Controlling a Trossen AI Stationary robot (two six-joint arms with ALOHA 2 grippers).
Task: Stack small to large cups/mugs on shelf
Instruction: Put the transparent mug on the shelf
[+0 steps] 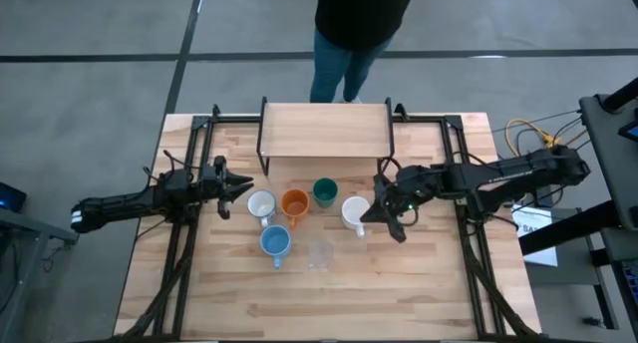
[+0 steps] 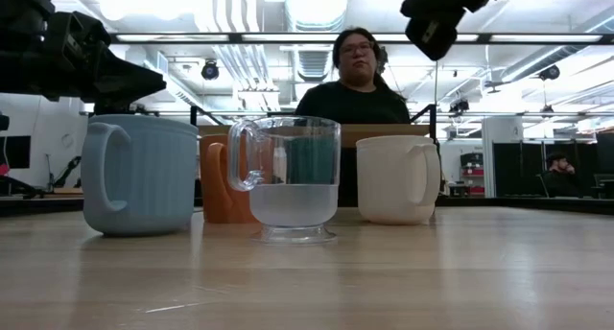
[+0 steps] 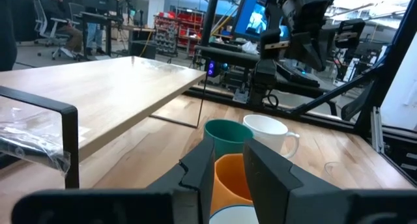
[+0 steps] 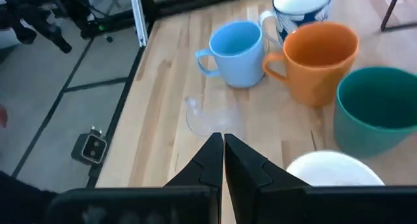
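Shelf (image 1: 325, 130) bare on wooden table (image 1: 419, 293); person (image 2: 356, 81) behind.

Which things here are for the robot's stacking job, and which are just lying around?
For the job: light blue mug, orange mug, green cup, two white mugs, clear glass, shelf.
Lying about: yellow cables.

In the low view we see the dark green cup (image 2: 309, 159) only through the clear glass (image 2: 293, 179), and the orange mug (image 2: 221, 181) half behind the light blue mug (image 2: 144, 175). The white mug (image 4: 333, 170) is cut off in the right wrist view.
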